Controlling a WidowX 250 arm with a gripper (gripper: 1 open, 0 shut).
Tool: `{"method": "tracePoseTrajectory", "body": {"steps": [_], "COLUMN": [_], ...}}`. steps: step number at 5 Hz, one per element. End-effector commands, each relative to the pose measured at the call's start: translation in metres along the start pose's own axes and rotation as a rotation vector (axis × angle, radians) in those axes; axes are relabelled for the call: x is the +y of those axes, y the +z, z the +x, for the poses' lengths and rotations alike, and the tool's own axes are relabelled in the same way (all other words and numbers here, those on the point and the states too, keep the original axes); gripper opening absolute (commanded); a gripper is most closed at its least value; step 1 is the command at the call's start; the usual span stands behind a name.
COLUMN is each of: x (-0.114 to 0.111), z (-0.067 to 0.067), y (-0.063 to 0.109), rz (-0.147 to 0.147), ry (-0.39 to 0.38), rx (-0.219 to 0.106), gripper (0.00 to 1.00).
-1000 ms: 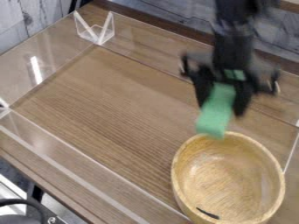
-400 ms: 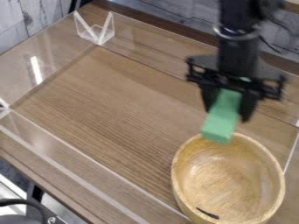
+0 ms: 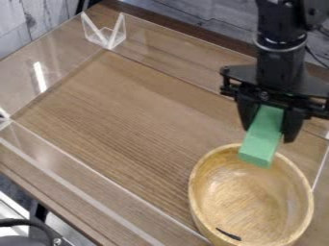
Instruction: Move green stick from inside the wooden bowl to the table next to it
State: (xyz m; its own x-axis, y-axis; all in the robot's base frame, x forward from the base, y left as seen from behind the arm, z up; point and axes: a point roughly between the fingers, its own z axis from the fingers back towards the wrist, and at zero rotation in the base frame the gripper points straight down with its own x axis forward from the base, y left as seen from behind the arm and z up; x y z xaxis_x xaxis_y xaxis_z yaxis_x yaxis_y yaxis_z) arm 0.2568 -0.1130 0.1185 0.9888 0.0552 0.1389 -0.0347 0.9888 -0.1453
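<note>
My gripper [image 3: 270, 113] hangs pointing down over the far rim of the wooden bowl [image 3: 206, 197], shut on the upper end of the green stick [image 3: 263, 141]. The stick dangles tilted, its lower end just above the bowl's back rim. The bowl sits at the lower right of the table [image 3: 129, 106], with only a small dark mark on its inner wall near the front. The black arm rises from the gripper to the top edge of the view.
Low clear acrylic walls [image 3: 52, 163] run along the table's edges. A clear folded stand [image 3: 103, 31] sits at the far left corner. The tabletop's right edge lies close behind the gripper.
The gripper has carried the green stick to the right and slightly down, along the bowl's far rim.
</note>
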Motion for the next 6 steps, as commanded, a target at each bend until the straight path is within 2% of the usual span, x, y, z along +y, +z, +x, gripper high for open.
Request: {"method": "tracePoseTrajectory", "body": {"steps": [1, 6], "x": [0.002, 0.011], "z": [0.006, 0.009], "y": [0.008, 0.019], "rz": [-0.008, -0.026], "ry": [0.008, 0.036], "rx": [-0.035, -0.053], "gripper": [0.0, 0.0]}}
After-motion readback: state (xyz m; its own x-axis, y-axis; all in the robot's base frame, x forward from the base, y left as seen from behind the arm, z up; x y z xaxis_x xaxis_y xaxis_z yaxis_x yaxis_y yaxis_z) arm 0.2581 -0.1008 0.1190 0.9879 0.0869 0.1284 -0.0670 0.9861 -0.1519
